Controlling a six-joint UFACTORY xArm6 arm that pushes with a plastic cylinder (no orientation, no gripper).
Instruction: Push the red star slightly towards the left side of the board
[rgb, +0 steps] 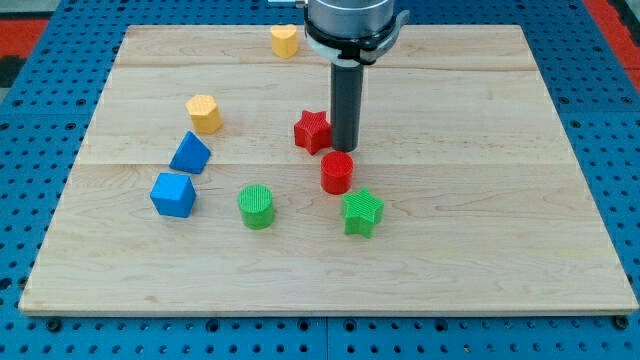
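Note:
The red star (312, 131) lies near the middle of the wooden board (480, 200). My tip (345, 149) rests on the board right beside the star's right side, touching or almost touching it. A red cylinder (337, 172) stands just below the tip. The rod rises straight up to the arm's head at the view's top.
A green star (362, 212) and a green cylinder (256, 207) lie below the red blocks. A blue cube (172, 194), a blue triangular block (190, 153) and a yellow hexagon (204, 113) stand at the left. A yellow heart-like block (285, 40) sits near the top edge.

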